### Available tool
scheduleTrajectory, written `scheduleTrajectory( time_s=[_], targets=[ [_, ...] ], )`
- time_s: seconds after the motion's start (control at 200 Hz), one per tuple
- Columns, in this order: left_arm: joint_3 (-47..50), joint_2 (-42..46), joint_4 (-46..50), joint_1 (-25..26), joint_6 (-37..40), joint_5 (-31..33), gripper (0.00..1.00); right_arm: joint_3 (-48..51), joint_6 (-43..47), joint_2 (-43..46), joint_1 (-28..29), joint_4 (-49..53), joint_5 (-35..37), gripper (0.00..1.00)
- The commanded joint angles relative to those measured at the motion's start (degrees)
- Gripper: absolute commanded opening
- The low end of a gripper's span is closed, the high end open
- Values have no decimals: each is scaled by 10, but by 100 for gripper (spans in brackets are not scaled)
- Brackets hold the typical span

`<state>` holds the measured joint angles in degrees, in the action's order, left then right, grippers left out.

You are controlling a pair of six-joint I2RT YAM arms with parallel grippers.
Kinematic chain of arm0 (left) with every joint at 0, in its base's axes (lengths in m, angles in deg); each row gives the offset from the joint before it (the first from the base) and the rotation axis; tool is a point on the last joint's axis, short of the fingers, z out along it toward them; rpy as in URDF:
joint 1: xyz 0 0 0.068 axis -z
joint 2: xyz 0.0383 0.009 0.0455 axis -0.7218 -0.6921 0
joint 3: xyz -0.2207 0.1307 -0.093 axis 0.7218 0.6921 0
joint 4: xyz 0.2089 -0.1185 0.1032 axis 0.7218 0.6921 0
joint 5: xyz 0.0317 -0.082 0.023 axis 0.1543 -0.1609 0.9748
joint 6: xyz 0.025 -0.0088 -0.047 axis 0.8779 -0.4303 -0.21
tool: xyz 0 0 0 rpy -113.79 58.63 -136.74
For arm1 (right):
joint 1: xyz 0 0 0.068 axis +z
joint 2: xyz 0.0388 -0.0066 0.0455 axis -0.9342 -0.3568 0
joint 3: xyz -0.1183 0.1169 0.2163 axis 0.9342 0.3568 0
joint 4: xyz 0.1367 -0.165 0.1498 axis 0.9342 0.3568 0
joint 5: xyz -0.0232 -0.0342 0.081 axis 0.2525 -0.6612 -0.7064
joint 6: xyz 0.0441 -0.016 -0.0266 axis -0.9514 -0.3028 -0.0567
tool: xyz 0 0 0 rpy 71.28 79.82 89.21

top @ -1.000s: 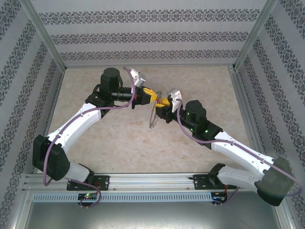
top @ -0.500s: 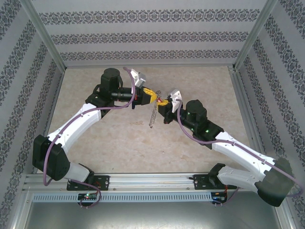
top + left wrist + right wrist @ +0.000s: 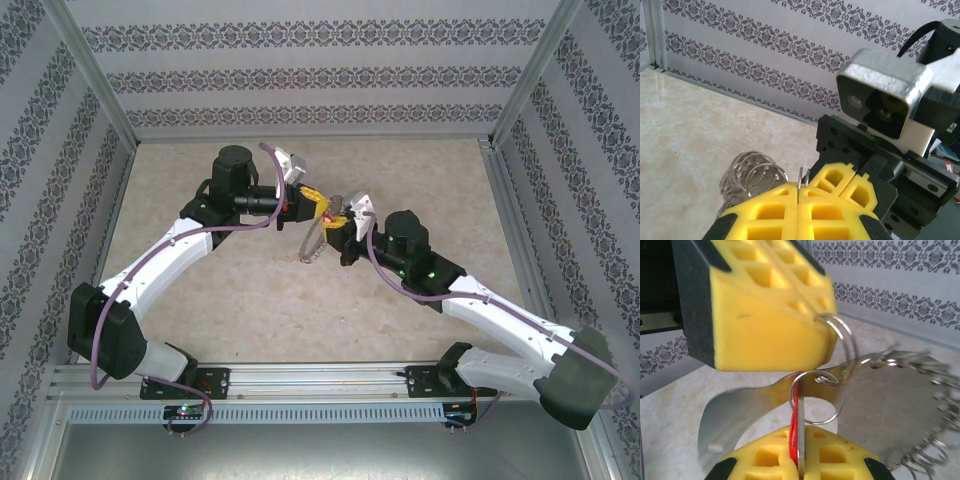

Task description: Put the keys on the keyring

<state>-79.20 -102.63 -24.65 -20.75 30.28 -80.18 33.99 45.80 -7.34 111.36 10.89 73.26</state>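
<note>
a: key?
b: red key [image 3: 793,437] nipped edge-on in the shut right pincer [image 3: 799,465]. long axis upright in the wrist view, top end toward the left pincer [image 3: 799,189].
a: keyring?
b: left pincer clamped on the keyring [image 3: 747,172] wire. loop and ring fringe hang over mid-surface, slanting near-left.
a: setting?
b: beige marbled surface [image 3: 250,320], wallpaper walls [image 3: 320,80] with dark ornament bands, aluminium frame posts [image 3: 90,70].

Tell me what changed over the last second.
The right gripper edged left toward the left gripper, bringing the key to the keyring, whose hanging fringe swung left. The left one stayed put; its grip unchanged, while the right one closed on the key.
</note>
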Motion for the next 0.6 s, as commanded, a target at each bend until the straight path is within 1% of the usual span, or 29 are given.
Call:
scheduleTrajectory(
  time_s=[0.0, 0.145, 0.31, 0.315, 0.36, 0.385, 0.425, 0.45, 0.485, 0.595],
  targets=[
    [0, 21, -41, 5, -5, 1, 0, -24, -1, -21, 12, 10, -37, 0],
    [2, 24, -44, 5, -6, 2, 0, -32, 3, -35, 13, 19, -47, 0],
    [5, 26, -45, 5, -6, 3, 0, -29, 0, -22, 10, 24, -47, 0],
    [5, 26, -45, 5, -6, 3, 0, -28, 0, -22, 10, 24, -47, 1],
    [6, 26, -45, 5, -6, 3, 0, -26, -3, -14, 9, 28, -50, 24],
    [6, 25, -46, 5, -6, 3, 0, -24, -4, -9, 7, 30, -52, 31],
    [6, 25, -45, 5, -6, 3, 0, -21, -7, 2, 3, 36, -57, 39],
    [7, 27, -45, 5, -5, 3, 0, -17, -8, 10, 1, 40, -61, 42],
    [7, 27, -45, 5, -5, 4, 0, -11, -13, 24, -3, 41, -64, 45],
    [8, 26, -47, 5, -5, 3, 0, 20, -42, 73, -25, 20, -68, 46]
  ],
)
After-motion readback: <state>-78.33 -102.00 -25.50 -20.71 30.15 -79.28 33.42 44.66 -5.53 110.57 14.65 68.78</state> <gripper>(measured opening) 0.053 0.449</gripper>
